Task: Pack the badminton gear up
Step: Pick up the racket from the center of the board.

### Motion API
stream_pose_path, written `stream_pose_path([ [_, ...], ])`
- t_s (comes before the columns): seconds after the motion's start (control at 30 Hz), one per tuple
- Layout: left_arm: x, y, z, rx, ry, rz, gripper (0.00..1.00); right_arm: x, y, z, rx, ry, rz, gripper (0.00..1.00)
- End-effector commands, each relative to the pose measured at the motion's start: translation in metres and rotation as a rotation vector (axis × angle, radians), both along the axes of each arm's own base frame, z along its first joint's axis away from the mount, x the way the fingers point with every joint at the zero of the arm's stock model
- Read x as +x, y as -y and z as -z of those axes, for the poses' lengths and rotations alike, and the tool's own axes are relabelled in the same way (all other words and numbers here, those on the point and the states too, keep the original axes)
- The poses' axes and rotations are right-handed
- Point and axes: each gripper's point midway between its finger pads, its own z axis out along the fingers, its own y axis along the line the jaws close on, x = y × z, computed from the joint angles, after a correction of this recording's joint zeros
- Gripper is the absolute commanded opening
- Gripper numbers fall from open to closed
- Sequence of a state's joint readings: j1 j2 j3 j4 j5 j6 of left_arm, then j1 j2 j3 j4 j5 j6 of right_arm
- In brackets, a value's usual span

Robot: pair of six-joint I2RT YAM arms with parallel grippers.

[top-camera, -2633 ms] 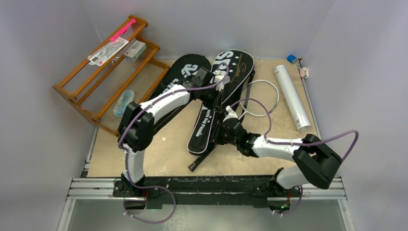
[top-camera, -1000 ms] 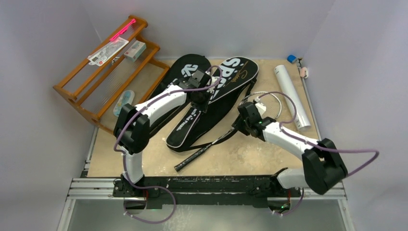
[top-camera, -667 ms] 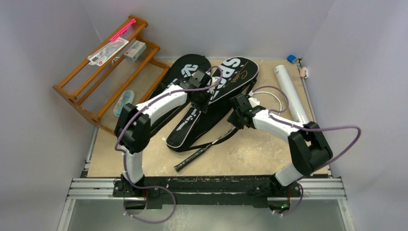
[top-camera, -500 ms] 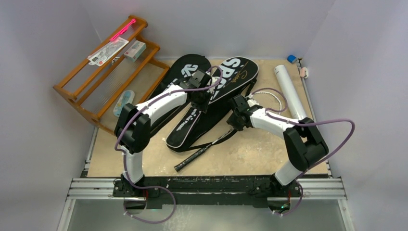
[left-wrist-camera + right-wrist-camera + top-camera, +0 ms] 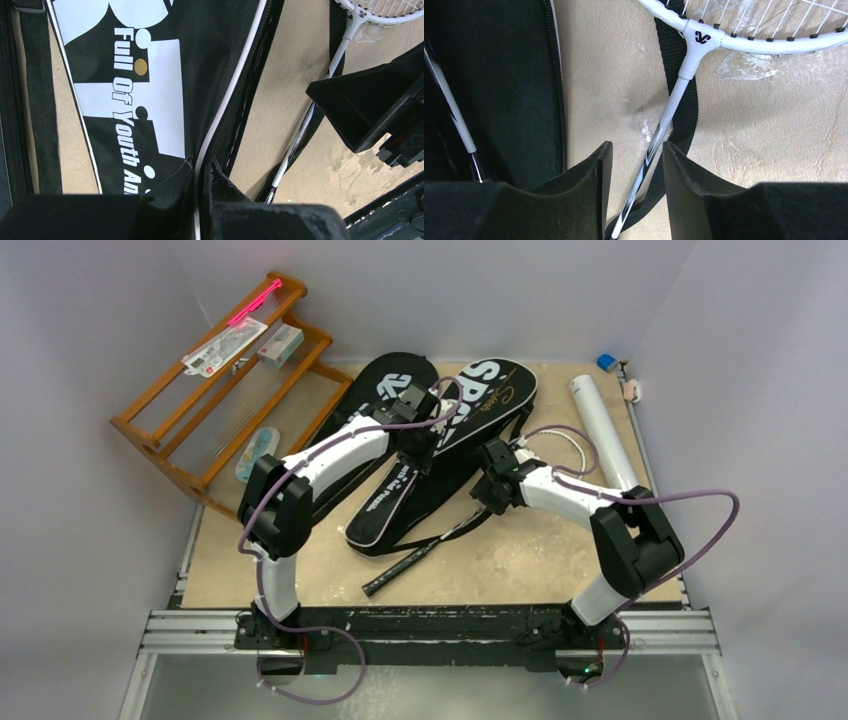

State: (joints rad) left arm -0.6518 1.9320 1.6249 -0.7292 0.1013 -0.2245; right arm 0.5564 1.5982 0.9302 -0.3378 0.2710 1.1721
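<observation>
The left claw [image 5: 197,172] was pinched shut on the white-piped rim of the "SPORT" cover [image 5: 130,90], holding only a narrow bite of fabric beside the zip. The right claw [image 5: 635,145] hung with its jaws parted on either side of the thin shaft of the white racket [image 5: 696,37], not yet touching it. That racket lay flat on the table [image 5: 520,560] just beside the cover's open edge, head toward the far side and black handle [image 5: 395,578] toward the arms. Its shaft crossed the cover's black strap [image 5: 686,117] right where the jaws stood. The likeliest trouble was that a closing grip would catch the strap along with the shaft. Lifting the racket would then tug the cover and might pull the rim out of the left claw's small hold, letting the flap drop shut. A thin round shaft could also twist between flat pads, so the head end might sag and snag on the zip edge. Another shaft [image 5: 449,110] already showed against the dark lining, so the two frames might tangle on entry. The two wrists sat close together, leaving little room to swing without a knock. The long white tube [image 5: 605,440] lay well apart on the right, not yet packed
</observation>
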Motion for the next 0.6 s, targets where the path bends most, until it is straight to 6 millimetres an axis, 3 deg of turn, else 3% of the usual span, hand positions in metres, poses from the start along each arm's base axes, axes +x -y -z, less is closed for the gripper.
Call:
stream_pose_path([
  [0.0, 0.008, 0.007, -0.021, -0.038, 0.040, 0.009, 0.00, -0.002, 0.003, 0.010, -0.020, -0.019, 0.035, 0.43],
  [0.27, 0.007, 0.008, -0.018, -0.036, 0.030, 0.015, 0.00, -0.009, 0.000, 0.036, -0.028, -0.101, 0.032, 0.38],
  [0.33, 0.006, 0.008, -0.018, -0.035, 0.030, 0.016, 0.00, -0.011, -0.004, 0.038, -0.019, -0.112, 0.007, 0.15],
  [0.37, 0.007, 0.008, -0.018, -0.035, 0.031, 0.016, 0.00, -0.011, -0.006, 0.037, -0.011, -0.113, -0.012, 0.00],
  [0.47, 0.006, 0.008, -0.018, -0.033, 0.031, 0.018, 0.00, -0.012, -0.006, 0.025, -0.003, -0.103, -0.018, 0.00],
  [0.57, 0.006, 0.007, -0.017, -0.030, 0.028, 0.016, 0.00, -0.009, 0.006, 0.000, -0.035, -0.045, 0.013, 0.00],
])
